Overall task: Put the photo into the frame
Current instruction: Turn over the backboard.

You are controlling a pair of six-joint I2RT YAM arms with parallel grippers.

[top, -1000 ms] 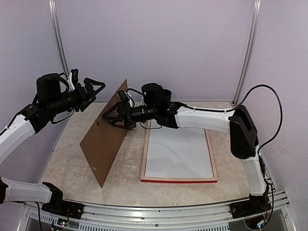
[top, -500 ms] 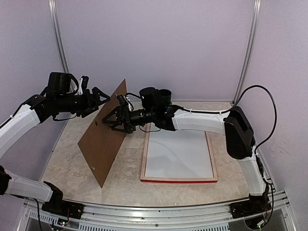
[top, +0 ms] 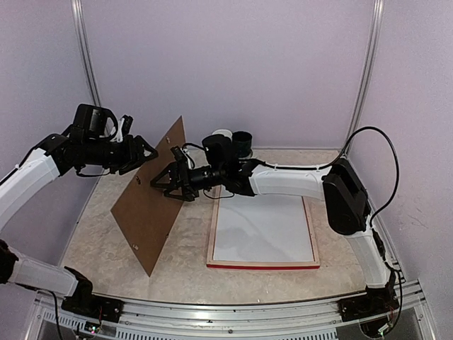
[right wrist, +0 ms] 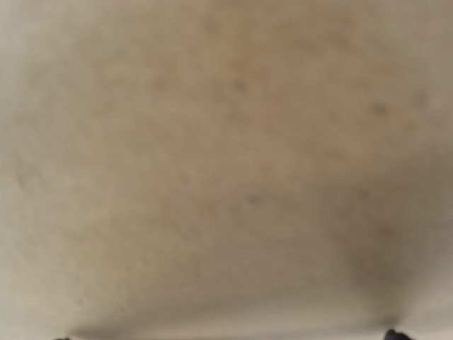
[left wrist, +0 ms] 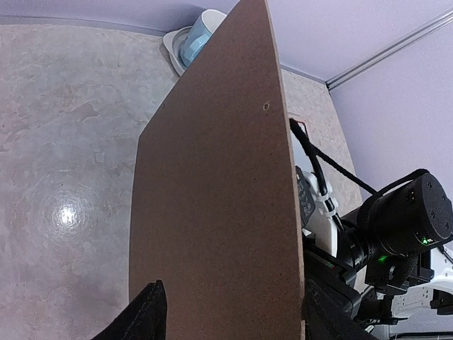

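Note:
The frame [top: 262,265] lies flat on the table, pale wood edges up and red along its near side. A white sheet [top: 262,227] fills it; no printed side shows, so I cannot tell if it is the photo. A brown backing board [top: 152,202] stands tilted on its long edge left of the frame. My right gripper [top: 171,182] is open, its fingers spread against the board's right face; its wrist view is filled by a blurred brown surface [right wrist: 226,156]. My left gripper [top: 144,152] is open just left of the board's upper part; the board [left wrist: 219,212] sits between its fingertips [left wrist: 145,315].
A pale blue cup [left wrist: 202,32] in a white holder stands at the back of the table; from above it shows white [top: 222,134] next to a dark cup [top: 243,138]. Metal rails run along the near table edge [top: 233,312]. Walls enclose the table.
My left gripper has turned and moved down at the board's left side. My right gripper has moved down, and the board now leans a little more to the left.

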